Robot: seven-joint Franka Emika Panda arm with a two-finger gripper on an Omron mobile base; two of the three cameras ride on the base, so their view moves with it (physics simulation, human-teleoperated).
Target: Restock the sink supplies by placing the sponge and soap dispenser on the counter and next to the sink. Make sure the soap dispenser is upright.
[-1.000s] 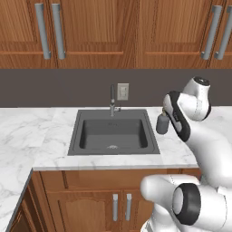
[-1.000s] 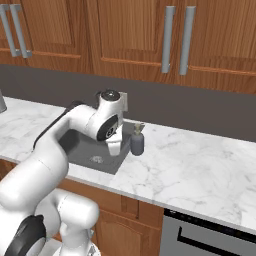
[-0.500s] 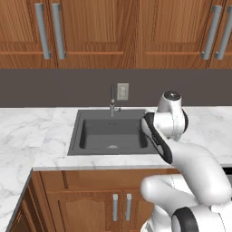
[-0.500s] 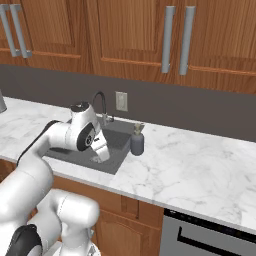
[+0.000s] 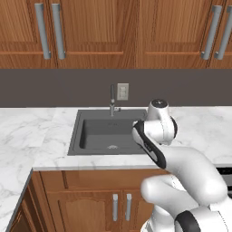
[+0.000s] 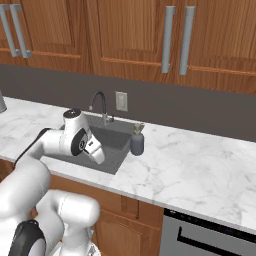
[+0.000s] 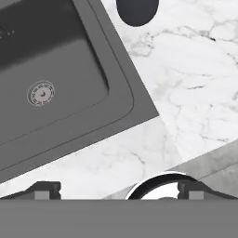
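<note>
The soap dispenser (image 6: 137, 143), a small dark grey bottle with a pump top, stands upright on the white marble counter (image 6: 200, 165) just right of the sink (image 6: 112, 140). In the hand view it is the dark round shape (image 7: 137, 11) at the top edge. My gripper (image 7: 120, 189) hangs open and empty above the sink's front right corner (image 7: 139, 109), apart from the bottle. From the right base view the hand (image 6: 101, 159) sits low over the basin's near side. The sponge is out of view. My arm hides the counter right of the sink (image 5: 108, 131) in the left base view.
A slim metal faucet (image 6: 100, 102) rises at the sink's rear edge, with a wall outlet (image 6: 121, 101) behind it. Wooden cabinets hang above. A dark appliance front (image 6: 210, 235) sits under the counter on the right. The drain (image 7: 41, 93) lies in the basin floor.
My arm has swung left and down, away from the soap dispenser to over the sink's front right corner. The dispenser stays upright where it stood.
</note>
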